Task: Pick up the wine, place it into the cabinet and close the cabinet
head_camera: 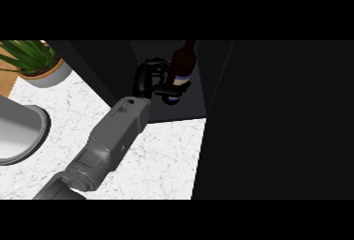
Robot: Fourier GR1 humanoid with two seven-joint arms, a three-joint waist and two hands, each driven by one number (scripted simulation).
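Hold: left hand (153, 77) fingers clasp the dark glass wine bottle (182, 65) inside the black cabinet (166, 110).
Next: set it upright, far in — then release.

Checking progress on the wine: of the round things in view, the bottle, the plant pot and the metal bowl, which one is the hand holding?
The dark wine bottle: the left hand curls round it inside the cabinet. The plant pot and metal bowl sit untouched on the counter.

One wine bottle (182, 65) is showing, dark with a pale label. One hand (151, 77) on one grey forearm (110, 140) is appearing. One potted plant (34, 61) is standing on the counter (166, 159). One grey round basin (17, 136) is showing at the left edge. One dark cabinet (276, 117) is showing.
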